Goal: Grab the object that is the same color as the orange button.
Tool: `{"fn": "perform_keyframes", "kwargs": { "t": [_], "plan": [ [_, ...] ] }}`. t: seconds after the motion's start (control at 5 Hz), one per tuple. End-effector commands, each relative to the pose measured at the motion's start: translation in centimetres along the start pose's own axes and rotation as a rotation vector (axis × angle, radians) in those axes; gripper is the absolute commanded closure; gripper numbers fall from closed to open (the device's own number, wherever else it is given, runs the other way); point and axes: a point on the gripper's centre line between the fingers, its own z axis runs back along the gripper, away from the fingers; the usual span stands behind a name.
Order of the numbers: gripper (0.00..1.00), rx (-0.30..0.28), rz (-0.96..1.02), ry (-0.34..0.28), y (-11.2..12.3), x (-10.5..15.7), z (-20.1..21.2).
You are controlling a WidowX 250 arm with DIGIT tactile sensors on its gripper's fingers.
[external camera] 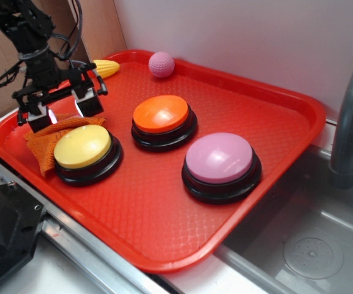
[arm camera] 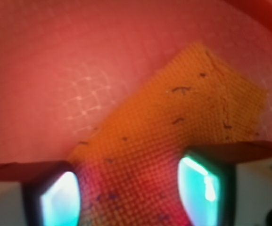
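exterior view: a red plastic tray (external camera: 164, 233) with a raised rim carries three round domed push buttons on black bases. the orange button (external camera: 161, 114) sits near the middle, the yellow-topped button (external camera: 82, 147) stands toward the left edge, and the pink-topped button (external camera: 219, 158) lies to the right, all apart from one another. the small orange microfibre cloth (external camera: 43, 144) lies rumpled at the tray's left side, touching the yellow-topped button and partly tucked behind it. the black robot arm comes in from the upper left, and its tool (external camera: 63, 114) is low over the cloth with its two fingers spread, one on each side of a raised fold; whether the tips touch the fabric cannot be told. a yellow corn-shaped toy (external camera: 107, 68) lies at the tray's far left rim behind the arm, and a small pink dimpled ball (external camera: 161, 64) rests near the far rim. a grey curved faucet (external camera: 350, 122) rises at the right over a grey sink basin (external camera: 311, 245).

wrist view: the picture is blurred. the cloth (arm camera: 173, 127) fills the centre, its woven grid showing, lying on the tray's (arm camera: 55, 70) textured floor. the tool (arm camera: 128, 193) is spread, the cloth showing between its fingertips (arm camera: 199, 188), which glow teal.
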Motion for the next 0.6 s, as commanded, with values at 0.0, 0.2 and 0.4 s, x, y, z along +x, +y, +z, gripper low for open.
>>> {"fn": "perform_keyframes", "kwargs": {
  "t": [0.0,0.2,0.4],
  "plan": [
    [1.0,0.028,0.024,-0.013,0.7,0.3,-0.6],
    [1.0,0.036,0.007,-0.02,0.7,0.2,-0.5],
    [1.0,0.018,-0.063,-0.04,0.3,0.7,1.6]
  ]
}}
